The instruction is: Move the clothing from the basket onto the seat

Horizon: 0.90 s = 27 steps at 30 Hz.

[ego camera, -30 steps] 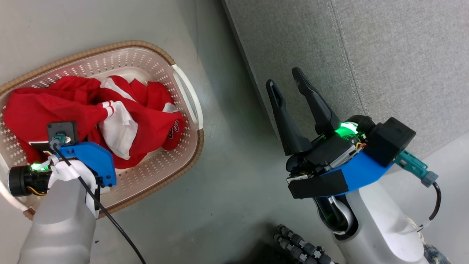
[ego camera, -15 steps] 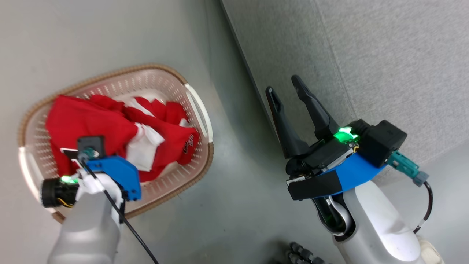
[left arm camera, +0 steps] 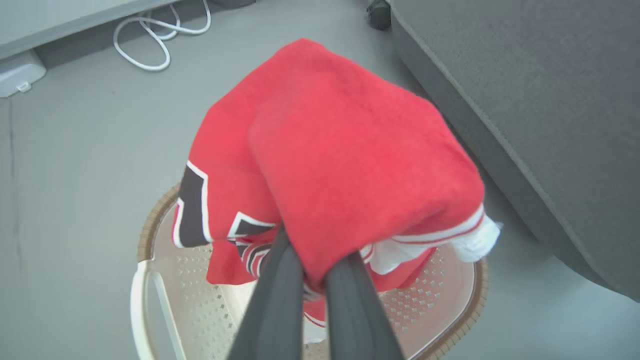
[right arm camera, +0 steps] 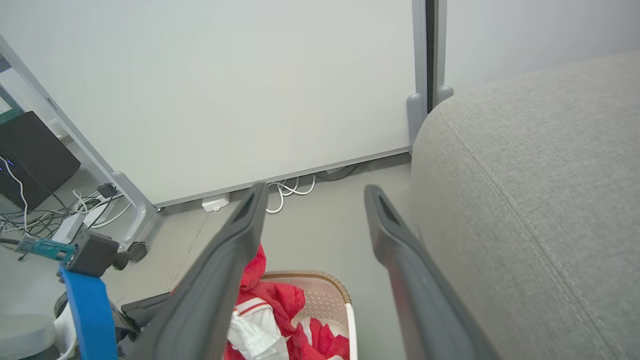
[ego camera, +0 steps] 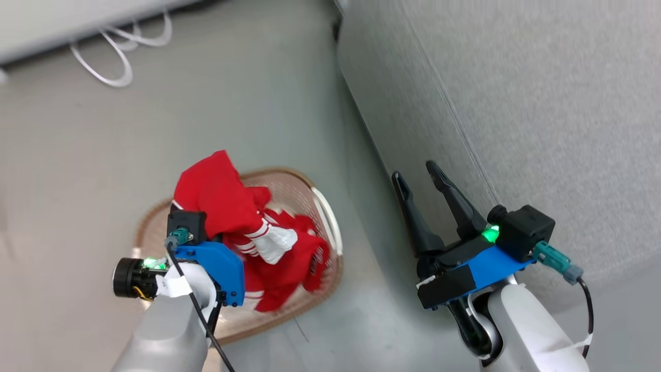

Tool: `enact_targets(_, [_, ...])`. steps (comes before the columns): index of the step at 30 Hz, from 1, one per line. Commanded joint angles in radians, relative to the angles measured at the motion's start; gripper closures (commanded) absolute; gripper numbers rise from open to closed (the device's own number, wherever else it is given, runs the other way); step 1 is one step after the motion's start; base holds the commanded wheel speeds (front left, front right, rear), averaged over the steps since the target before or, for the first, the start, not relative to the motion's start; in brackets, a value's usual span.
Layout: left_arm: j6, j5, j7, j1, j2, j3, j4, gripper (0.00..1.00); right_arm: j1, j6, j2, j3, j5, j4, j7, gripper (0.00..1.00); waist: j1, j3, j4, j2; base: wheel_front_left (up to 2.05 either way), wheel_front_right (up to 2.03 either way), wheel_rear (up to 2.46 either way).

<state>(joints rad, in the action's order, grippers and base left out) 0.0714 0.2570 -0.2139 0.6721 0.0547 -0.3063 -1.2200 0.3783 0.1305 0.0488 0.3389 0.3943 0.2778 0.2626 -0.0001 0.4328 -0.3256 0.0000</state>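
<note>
My left gripper [left arm camera: 313, 272] is shut on the red clothing [left arm camera: 345, 150], which drapes over its fingers and hides the tips. In the head view the bundle [ego camera: 219, 199] is held above the cream basket [ego camera: 324, 206]. Red and white folds with a dark logo [ego camera: 304, 261] hang down into the basket. The basket's brown rim [left arm camera: 148, 227] lies below the cloth. My right gripper [ego camera: 414, 173] is open and holds nothing, beside the front edge of the grey seat [ego camera: 516, 103]. From the right wrist, its fingers [right arm camera: 316, 190] frame the basket [right arm camera: 320, 276], with the seat [right arm camera: 540, 200] to the right.
White cables [ego camera: 111, 64] lie on the grey floor by the wall, beyond the basket. The right wrist view shows a white wall panel [right arm camera: 250, 90], a frame leg with a caster [right arm camera: 131, 235] and a black box [right arm camera: 30, 155] at far left. Bare floor separates basket and seat.
My left gripper has lifted the red clothing up out of the basket. The head camera has moved, so the basket now looks smaller and lower. The right gripper has stayed open.
</note>
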Motion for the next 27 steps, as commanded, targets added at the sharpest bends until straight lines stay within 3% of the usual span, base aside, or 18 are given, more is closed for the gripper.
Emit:
enact_targets(1, [0.01,0.008,-0.009,-0.01,-0.004,-0.014,0.007,1.0,-0.012,0.0,0.003,-0.007,-0.011,0.011,0.003,0.0,0.0001,-0.113,0.076,0.0,0.0,0.0,0.0])
enact_targets(6, [0.045,0.092,-0.001,-0.041,-0.005,-0.109,0.088,1.0,-0.045,0.0,0.003,-0.021,-0.029,0.059,0.003,0.0,0.0001,-0.209,0.122,0.0,0.0,0.0,0.0])
enact_targets(11, [0.05,0.192,0.013,-0.062,-0.005,-0.223,0.19,1.0,-0.097,0.0,0.003,-0.043,-0.056,0.105,0.0,0.0,0.0001,-0.291,0.163,0.0,0.0,0.0,0.0])
enact_targets(27, [-0.02,0.425,0.006,0.032,-0.005,-0.478,0.449,1.0,-0.232,0.0,0.003,-0.112,-0.12,0.074,-0.087,0.0,0.0001,-0.435,0.225,0.0,0.0,0.0,0.0])
